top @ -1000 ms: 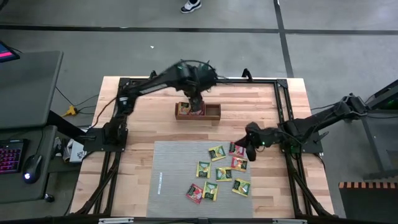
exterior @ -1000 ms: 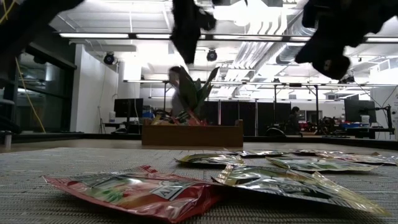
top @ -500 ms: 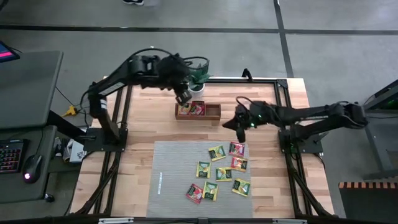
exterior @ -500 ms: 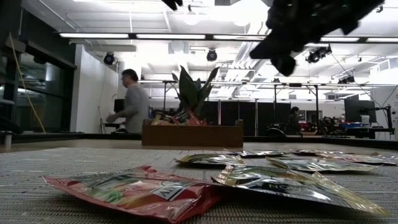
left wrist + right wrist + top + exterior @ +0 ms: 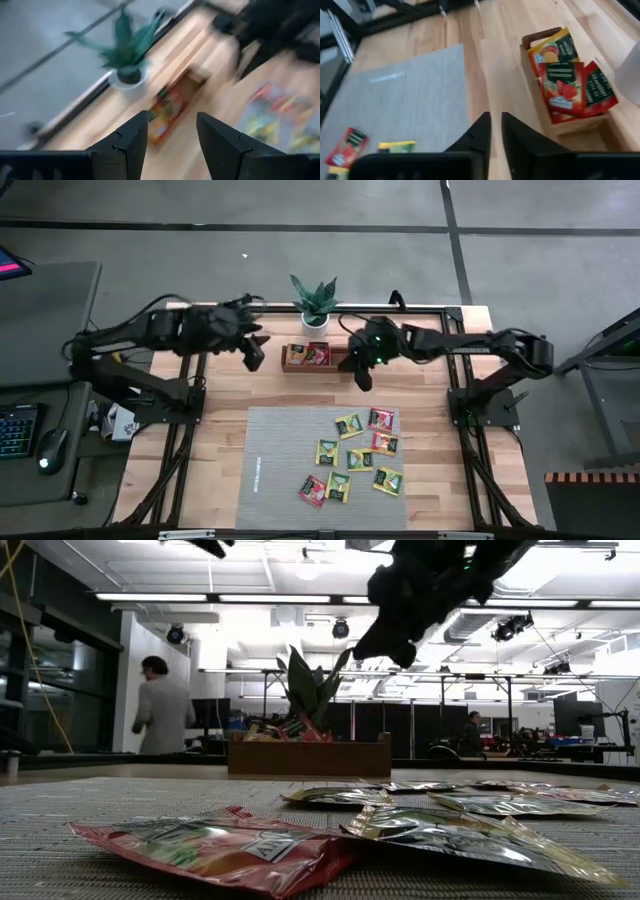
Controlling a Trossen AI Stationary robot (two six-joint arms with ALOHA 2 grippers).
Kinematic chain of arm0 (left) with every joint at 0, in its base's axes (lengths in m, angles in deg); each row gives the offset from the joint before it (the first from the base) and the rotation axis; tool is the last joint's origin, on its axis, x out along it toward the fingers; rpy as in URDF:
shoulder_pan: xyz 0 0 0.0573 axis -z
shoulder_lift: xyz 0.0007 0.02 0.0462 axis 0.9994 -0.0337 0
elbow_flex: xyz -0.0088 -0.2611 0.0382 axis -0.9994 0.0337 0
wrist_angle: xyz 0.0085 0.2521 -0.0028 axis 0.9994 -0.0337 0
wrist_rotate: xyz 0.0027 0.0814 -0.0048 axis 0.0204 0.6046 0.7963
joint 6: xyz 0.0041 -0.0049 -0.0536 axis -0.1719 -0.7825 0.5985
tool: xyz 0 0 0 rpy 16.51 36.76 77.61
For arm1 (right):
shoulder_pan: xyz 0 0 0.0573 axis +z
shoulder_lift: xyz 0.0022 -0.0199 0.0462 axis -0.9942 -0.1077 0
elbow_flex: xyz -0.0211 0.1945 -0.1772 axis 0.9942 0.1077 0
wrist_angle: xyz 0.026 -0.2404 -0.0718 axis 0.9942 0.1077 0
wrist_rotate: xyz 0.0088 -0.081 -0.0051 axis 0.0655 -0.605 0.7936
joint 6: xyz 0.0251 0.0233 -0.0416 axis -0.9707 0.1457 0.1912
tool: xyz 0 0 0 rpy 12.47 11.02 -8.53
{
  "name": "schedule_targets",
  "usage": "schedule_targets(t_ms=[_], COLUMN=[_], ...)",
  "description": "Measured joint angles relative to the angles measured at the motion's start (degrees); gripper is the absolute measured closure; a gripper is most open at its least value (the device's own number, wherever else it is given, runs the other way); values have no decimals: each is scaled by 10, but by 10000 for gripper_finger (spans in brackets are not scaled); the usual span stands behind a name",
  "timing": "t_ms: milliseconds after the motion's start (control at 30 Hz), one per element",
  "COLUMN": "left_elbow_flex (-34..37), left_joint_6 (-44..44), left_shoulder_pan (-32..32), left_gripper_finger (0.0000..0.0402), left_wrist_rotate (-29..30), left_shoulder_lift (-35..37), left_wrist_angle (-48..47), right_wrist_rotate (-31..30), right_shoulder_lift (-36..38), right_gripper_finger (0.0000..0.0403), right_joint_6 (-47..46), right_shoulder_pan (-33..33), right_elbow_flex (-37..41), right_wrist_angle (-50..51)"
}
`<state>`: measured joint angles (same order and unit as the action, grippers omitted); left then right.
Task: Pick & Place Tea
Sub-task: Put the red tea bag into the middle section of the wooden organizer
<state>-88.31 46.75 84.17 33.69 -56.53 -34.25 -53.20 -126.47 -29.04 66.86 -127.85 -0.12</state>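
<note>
Right gripper (image 5: pixel 362 379) hangs by the wooden tray's (image 5: pixel 343 365) right end, fingers almost together, holding nothing (left gripper (image 5: pixel 256 356) moving, part open). Loose tea sachets (image 5: pixel 350 426) lie nearer, on the mat (image 5: pixel 280 470).

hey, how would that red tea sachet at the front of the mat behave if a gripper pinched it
The red sachet looks puffy and crinkled, so it would probably flex rather than stay stiff. Its glossy foil may slip. Lying flat on the ribbed mat, its edge could be hard to catch.

Grey floor (image 5: pixel 300 260) — ceiling strip lights (image 5: pixel 180 597) on; person (image 5: pixel 160 705) (back turned) beyond table.
</note>
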Motion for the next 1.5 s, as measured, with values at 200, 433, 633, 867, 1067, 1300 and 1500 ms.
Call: schedule_targets(t_ms=[200, 433, 633, 867, 1067, 1300, 1500], left_elbow_flex=[269, 435, 484, 508, 521, 521, 521], left_joint_6=[68, 112, 125, 124, 124, 124, 120], left_shoulder_pan=[-1, -2, -2, -2, -2, -2, -2], left_gripper_finger=[236, 236, 236, 236, 236, 236, 236], left_wrist_rotate=[-71, -100, -107, -117, -119, -131, -145], left_shoulder_lift=[155, 248, 292, 313, 314, 314, 313], left_wrist_angle=[230, 355, 361, 362, 359, 364, 364], right_wrist_rotate=[16, 15, 15, 23, 25, 18, 12], right_shoulder_lift=[-71, -173, -245, -281, -298, -315, -318], right_gripper_finger=[272, 202, 191, 195, 195, 199, 215], right_joint_6=[57, 86, 102, 135, 136, 135, 133], right_shoulder_pan=[-27, -51, -78, -93, -93, -86, -84], right_elbow_flex=[-70, -169, -254, -297, -297, -297, -297], right_wrist_angle=[25, 59, 108, 128, 132, 129, 115])
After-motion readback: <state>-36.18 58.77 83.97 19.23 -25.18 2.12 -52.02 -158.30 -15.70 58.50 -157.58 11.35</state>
